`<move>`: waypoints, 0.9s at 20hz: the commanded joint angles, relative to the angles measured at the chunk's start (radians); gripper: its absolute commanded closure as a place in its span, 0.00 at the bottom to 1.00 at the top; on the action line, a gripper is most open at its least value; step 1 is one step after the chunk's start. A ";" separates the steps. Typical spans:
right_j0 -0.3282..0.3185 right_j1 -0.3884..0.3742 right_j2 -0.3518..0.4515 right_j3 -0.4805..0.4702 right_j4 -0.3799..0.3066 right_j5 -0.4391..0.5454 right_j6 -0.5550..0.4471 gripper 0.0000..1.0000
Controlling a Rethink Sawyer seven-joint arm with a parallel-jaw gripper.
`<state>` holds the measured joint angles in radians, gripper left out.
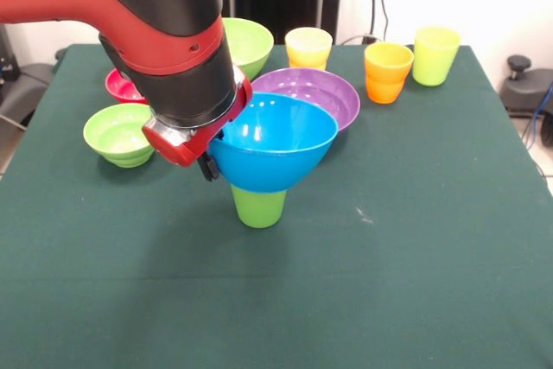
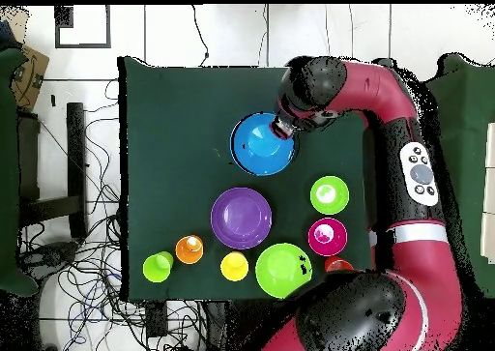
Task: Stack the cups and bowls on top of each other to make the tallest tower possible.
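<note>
The blue bowl [image 1: 275, 143] is seen over a green cup [image 1: 258, 206] near the table's [image 1: 415, 239] middle. Its left rim is met by the gripper [image 1: 210, 164]; whether the fingers are clamped cannot be told.

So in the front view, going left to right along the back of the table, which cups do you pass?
Pale yellow cup → orange cup → yellow-green cup.
</note>
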<state>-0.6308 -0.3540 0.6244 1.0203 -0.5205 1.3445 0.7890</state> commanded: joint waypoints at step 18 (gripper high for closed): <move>0.046 0.033 -0.003 -0.034 -0.093 0.147 -0.280 1.00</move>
<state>-0.6299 -0.3399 0.6244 1.0111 -0.5356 1.3613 0.7890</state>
